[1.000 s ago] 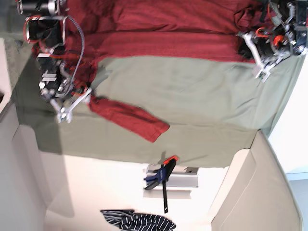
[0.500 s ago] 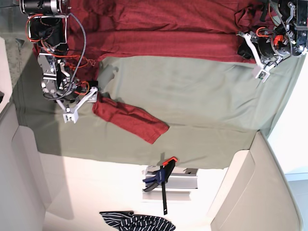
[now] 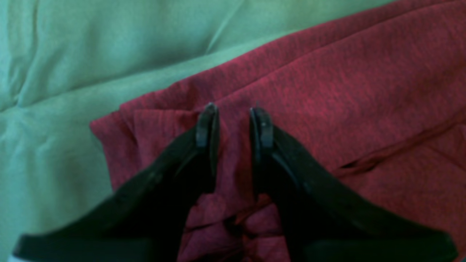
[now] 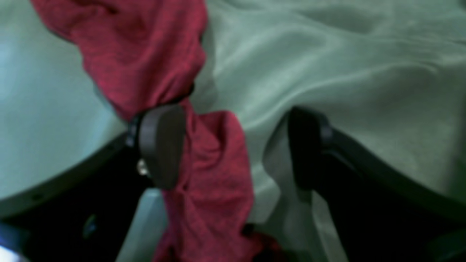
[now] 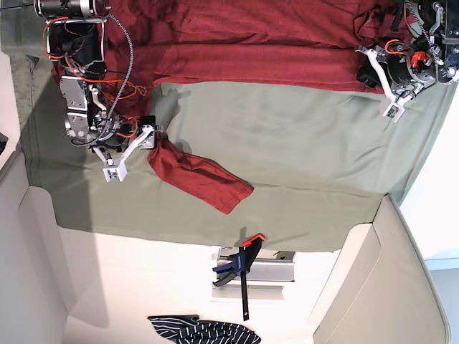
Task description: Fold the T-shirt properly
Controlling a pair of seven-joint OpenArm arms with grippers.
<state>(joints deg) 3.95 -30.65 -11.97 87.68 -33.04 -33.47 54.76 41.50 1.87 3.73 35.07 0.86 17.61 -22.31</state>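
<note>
A dark red T-shirt (image 5: 237,43) lies spread along the top of the base view. One sleeve (image 5: 204,183) stretches down onto the green cloth. My right gripper (image 5: 129,152) is at the sleeve's upper end and stands open. In the right wrist view the twisted red sleeve (image 4: 214,163) lies against the left pad (image 4: 162,145) of the right gripper (image 4: 235,149), with the other finger on green cloth. My left gripper (image 5: 387,89) is at the shirt's corner at top right. Seen from the left wrist, the left gripper (image 3: 235,123) stands slightly open over the T-shirt (image 3: 327,91).
A green cloth (image 5: 287,136) covers the table. Below its edge are an orange and blue clamp (image 5: 242,261) on a metal bracket and a striped garment (image 5: 204,331). Beige panels (image 5: 373,287) flank the lower corners.
My right gripper has moved right and slightly up along the sleeve's upper end, and that end shifted right with it. The left gripper has hardly moved.
</note>
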